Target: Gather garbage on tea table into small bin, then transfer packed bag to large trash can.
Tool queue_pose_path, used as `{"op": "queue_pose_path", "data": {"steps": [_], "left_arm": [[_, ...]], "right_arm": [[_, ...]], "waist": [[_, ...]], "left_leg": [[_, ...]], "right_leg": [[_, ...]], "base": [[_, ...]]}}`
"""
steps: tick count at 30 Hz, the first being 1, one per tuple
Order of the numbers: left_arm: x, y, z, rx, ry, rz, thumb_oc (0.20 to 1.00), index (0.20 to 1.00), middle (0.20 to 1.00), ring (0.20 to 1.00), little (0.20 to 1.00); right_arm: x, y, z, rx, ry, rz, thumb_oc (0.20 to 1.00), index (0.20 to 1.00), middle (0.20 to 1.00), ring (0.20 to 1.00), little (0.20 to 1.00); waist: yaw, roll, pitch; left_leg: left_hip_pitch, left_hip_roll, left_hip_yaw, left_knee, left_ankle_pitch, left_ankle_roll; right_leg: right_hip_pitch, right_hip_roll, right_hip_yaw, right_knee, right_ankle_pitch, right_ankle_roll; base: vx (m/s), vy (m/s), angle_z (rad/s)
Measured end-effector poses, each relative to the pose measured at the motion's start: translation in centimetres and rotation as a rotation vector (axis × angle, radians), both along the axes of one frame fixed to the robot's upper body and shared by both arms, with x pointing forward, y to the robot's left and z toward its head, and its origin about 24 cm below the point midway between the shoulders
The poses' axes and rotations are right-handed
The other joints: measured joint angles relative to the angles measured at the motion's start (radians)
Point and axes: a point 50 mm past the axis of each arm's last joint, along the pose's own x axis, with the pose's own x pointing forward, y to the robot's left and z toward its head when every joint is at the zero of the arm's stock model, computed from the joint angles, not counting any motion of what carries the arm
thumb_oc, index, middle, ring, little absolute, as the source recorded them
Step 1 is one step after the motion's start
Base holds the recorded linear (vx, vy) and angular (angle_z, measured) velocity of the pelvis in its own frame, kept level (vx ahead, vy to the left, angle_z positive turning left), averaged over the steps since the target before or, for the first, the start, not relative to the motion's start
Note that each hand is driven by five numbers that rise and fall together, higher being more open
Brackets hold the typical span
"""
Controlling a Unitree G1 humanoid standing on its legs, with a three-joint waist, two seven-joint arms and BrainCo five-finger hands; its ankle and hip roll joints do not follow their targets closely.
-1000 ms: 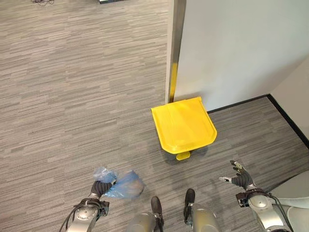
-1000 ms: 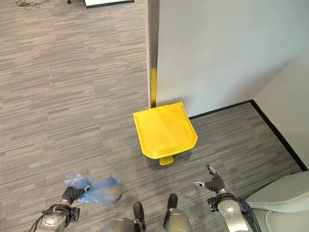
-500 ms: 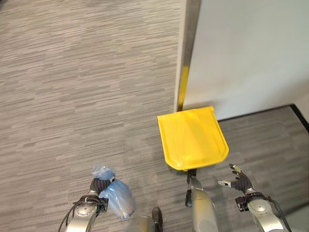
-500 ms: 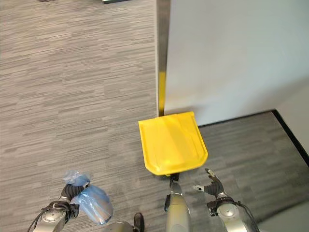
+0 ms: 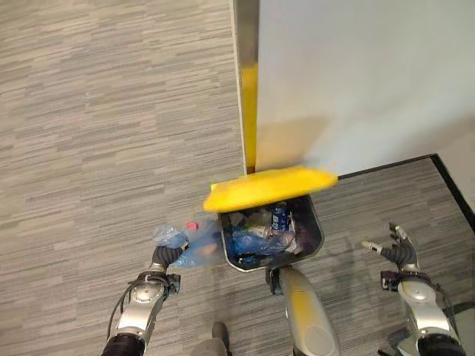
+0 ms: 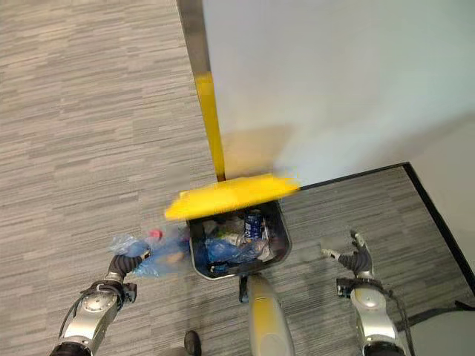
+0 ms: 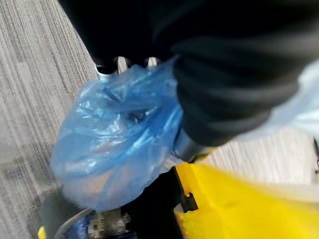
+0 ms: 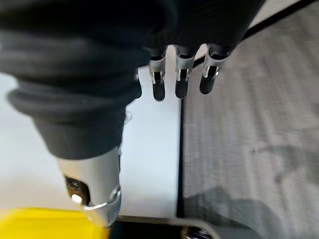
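The large trash can [image 5: 318,236] stands against the wall with its yellow lid [image 5: 271,189] swung up. Inside it lie blue bags, a drink can and other rubbish. My left hand [image 5: 165,256] is shut on the neck of the packed blue bag [image 5: 194,245], which hangs just left of the can's rim. In the left wrist view the blue bag [image 7: 114,134] bulges below the hand, with the yellow lid beside it. My right hand [image 5: 401,252] is open to the right of the can, its fingers [image 8: 182,82] straight and holding nothing.
A white wall [image 5: 356,74] rises behind the can, ending in a metal post with a yellow strip [image 5: 249,96]. A black baseboard [image 5: 453,185] runs along the right. Grey striped carpet [image 5: 104,133] spreads out to the left.
The yellow lid has swung up, uncovering the rubbish inside the can. My left hand has brought the blue bag up beside the can's left rim. The camera has shifted too.
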Motion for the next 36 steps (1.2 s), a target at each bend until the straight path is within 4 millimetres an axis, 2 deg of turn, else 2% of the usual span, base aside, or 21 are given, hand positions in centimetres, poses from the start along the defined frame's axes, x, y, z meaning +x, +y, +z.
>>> {"op": "queue_pose_path", "data": {"steps": [2, 4, 6, 9, 12, 14, 15, 16, 17, 19, 20, 22, 24, 25, 30, 36], "left_arm": [[-0.8, 0.1, -0.5, -0.001, 0.027, 0.002, 0.200, 0.200, 0.200, 0.200, 0.200], [-1.2, 0.1, -0.8, -0.004, 0.042, -0.004, 0.200, 0.200, 0.200, 0.200, 0.200], [-1.2, 0.0, -0.9, 0.001, 0.054, -0.026, 0.200, 0.200, 0.200, 0.200, 0.200], [-0.8, -0.8, -0.9, 0.007, 0.058, -0.079, 0.200, 0.200, 0.200, 0.200, 0.200], [-0.5, -1.5, -1.0, 0.001, 0.063, -0.116, 0.200, 0.200, 0.200, 0.200, 0.200], [-0.4, -2.3, -1.2, -0.006, 0.070, -0.141, 0.200, 0.200, 0.200, 0.200, 0.200], [0.1, -2.8, -1.0, -0.012, 0.055, -0.157, 0.200, 0.200, 0.200, 0.200, 0.200], [0.6, -3.2, -0.7, -0.019, 0.038, -0.161, 0.200, 0.200, 0.200, 0.200, 0.200], [0.9, -3.5, -0.5, -0.020, 0.023, -0.174, 0.200, 0.200, 0.200, 0.200, 0.200], [1.7, -4.5, 0.3, -0.022, -0.019, -0.227, 0.200, 0.200, 0.200, 0.200, 0.200], [2.3, -5.1, 1.2, -0.033, -0.074, -0.248, 0.200, 0.200, 0.200, 0.200, 0.200], [2.6, -5.4, 1.4, -0.040, -0.081, -0.266, 0.200, 0.200, 0.200, 0.200, 0.200], [3.1, -6.0, 2.1, -0.034, -0.110, -0.308, 0.200, 0.200, 0.200, 0.200, 0.200], [3.6, -6.4, 2.8, -0.036, -0.141, -0.335, 0.200, 0.200, 0.200, 0.200, 0.200], [5.1, -7.5, 5.2, -0.012, -0.231, -0.435, 0.200, 0.200, 0.200, 0.200, 0.200], [8.5, -12.2, 9.9, 0.025, -0.395, -0.641, 0.200, 0.200, 0.200, 0.200, 0.200]], "right_arm": [[-0.5, 1.5, -1.3, 0.059, 0.054, 0.066, 1.000, 1.000, 1.000, 1.000, 1.000], [-0.3, 2.7, -1.7, 0.077, 0.081, 0.142, 1.000, 1.000, 1.000, 1.000, 1.000], [0.9, 4.5, -2.0, 0.079, 0.118, 0.274, 1.000, 1.000, 1.000, 1.000, 1.000], [3.2, 7.3, -1.4, 0.136, 0.099, 0.410, 1.000, 1.000, 1.000, 1.000, 1.000], [5.8, 10.0, 0.2, 0.179, 0.030, 0.503, 1.000, 1.000, 1.000, 1.000, 1.000], [7.5, 12.0, 1.5, 0.201, -0.019, 0.567, 1.000, 1.000, 1.000, 1.000, 1.000], [9.8, 14.7, 3.9, 0.222, -0.108, 0.638, 1.000, 1.000, 1.000, 1.000, 1.000], [11.0, 15.6, 5.5, 0.213, -0.159, 0.661, 1.000, 1.000, 1.000, 1.000, 1.000], [12.0, 16.1, 6.7, 0.172, -0.179, 0.688, 1.000, 1.000, 1.000, 1.000, 1.000], [13.8, 16.2, 9.3, 0.107, -0.242, 0.710, 1.000, 1.000, 1.000, 1.000, 1.000], [15.1, 16.2, 12.1, 0.091, -0.351, 0.696, 1.000, 1.000, 1.000, 1.000, 1.000], [15.9, 15.8, 13.2, 0.056, -0.366, 0.696, 1.000, 1.000, 1.000, 1.000, 1.000], [16.5, 14.6, 13.8, 0.029, -0.358, 0.668, 1.000, 1.000, 1.000, 1.000, 1.000], [16.6, 13.3, 13.6, 0.028, -0.345, 0.622, 1.000, 1.000, 1.000, 1.000, 1.000], [16.9, 11.1, 12.7, 0.104, -0.301, 0.505, 1.000, 1.000, 1.000, 1.000, 1.000], [17.5, 10.1, 13.1, 0.104, -0.295, 0.448, 1.000, 1.000, 1.000, 1.000, 1.000]], "waist": [[0.007, 0.004, -0.018], [0.025, 0.006, -0.044], [0.044, 0.003, -0.064], [0.072, 0.002, -0.069], [0.092, 0.009, -0.069], [0.106, 0.022, -0.065], [0.116, 0.037, -0.057], [0.142, 0.047, -0.052], [0.148, 0.052, -0.049], [0.154, 0.055, -0.046], [0.166, 0.056, -0.046], [0.168, 0.055, -0.046], [0.173, 0.052, -0.043], [0.178, 0.049, -0.043], [0.171, 0.036, -0.035], [0.158, 0.015, -0.020]], "left_leg": [[-0.001, -0.005, 0.000, 0.000, 0.004, 0.007], [-0.003, -0.002, -0.003, 0.000, 0.005, 0.007], [-0.005, 0.003, -0.009, 0.001, 0.005, 0.007], [-0.012, 0.008, -0.022, 0.004, 0.007, 0.004], [-0.036, 0.014, -0.045, 0.004, 0.022, -0.016], [-0.039, 0.018, -0.056, 0.003, 0.029, -0.024], [-0.052, 0.022, -0.067, 0.003, 0.036, -0.027], [-0.053, 0.022, -0.070, 0.004, 0.039, -0.027], [-0.057, 0.020, -0.071, 0.003, 0.040, -0.028], [-0.066, 0.017, -0.081, 0.004, 0.046, -0.027], [-0.067, 0.019, -0.090, 0.001, 0.049, -0.029], [-0.069, 0.024, -0.091, 0.001, 0.049, -0.030], [-0.069, 0.026, -0.091, -0.002, 0.051, -0.033], [-0.067, 0.027, -0.091, -0.010, 0.053, -0.033], [-0.065, 0.026, -0.091, -0.012, 0.053, -0.033], [-0.070, 0.017, -0.092, -0.011, 0.054, -0.033]], "right_leg": [[0.007, 0.000, 0.005, -0.018, 0.008, -0.003], [0.006, -0.001, 0.002, -0.017, 0.015, -0.015], [0.004, 0.000, -0.004, -0.010, 0.017, -0.022], [-0.008, -0.003, -0.010, 0.014, 0.019, -0.031], [-0.030, -0.018, -0.033, 0.039, 0.003, -0.053], [-0.030, -0.019, -0.044, 0.039, 0.004, -0.055], [-0.030, -0.026, -0.059, 0.038, 0.010, -0.065], [-0.028, -0.031, -0.062, 0.037, 0.007, -0.061], [-0.029, -0.033, -0.066, 0.035, 0.004, -0.054], [-0.032, -0.036, -0.066, 0.029, 0.008, -0.050], [-0.031, -0.038, -0.076, 0.028, 0.005, -0.053], [-0.031, -0.038, -0.081, 0.032, 0.003, -0.052], [-0.030, -0.037, -0.083, 0.032, 0.003, -0.052], [-0.030, -0.037, -0.084, 0.032, 0.002, -0.051], [-0.030, -0.036, -0.084, 0.033, 0.002, -0.050], [-0.035, -0.043, -0.083, 0.033, 0.005, -0.053]], "base": [[0.00, 0.013, -0.04], [0.01, -0.011, 0.05], [0.00, -0.018, 0.09], [0.01, -0.020, 0.15], [0.00, -0.017, 0.24], [-0.01, -0.015, 0.21], [-0.03, -0.025, 0.26], [-0.02, -0.022, 0.21], [-0.03, -0.022, 0.09], [-0.01, -0.012, 0.15], [-0.02, -0.030, 0.16], [-0.02, -0.027, 0.08], [0.00, -0.003, 0.02], [0.00, 0.000, 0.00], [-0.01, -0.004, 0.00], [0.00, 0.000, 0.00]]}}
